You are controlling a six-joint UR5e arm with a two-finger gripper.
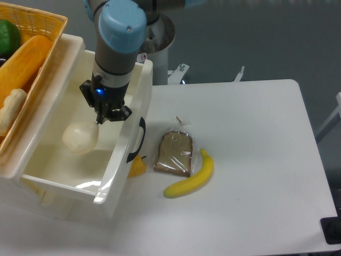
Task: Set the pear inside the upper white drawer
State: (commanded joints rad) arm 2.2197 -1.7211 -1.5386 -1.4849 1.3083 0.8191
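- The pear (80,137) hangs inside the drawer (123,154), near its middle.
- The pincer (97,122) is clamped on the top of the pear, at its right side.
- The arm (116,37) reaches down into the drawer from above.
- The drawer is pulled open, with its black handle (139,140) on the right wall.
- Right of the drawer, the bagged bread (174,153) lies on the table (256,160).
- The banana (192,178) lies just right of the bread.
- A yellow basket (26,26) sits left of the drawer, up at its edge.

A bagged bread slice (173,153) lies just beside a yellow banana (191,178) on the white table (250,160).
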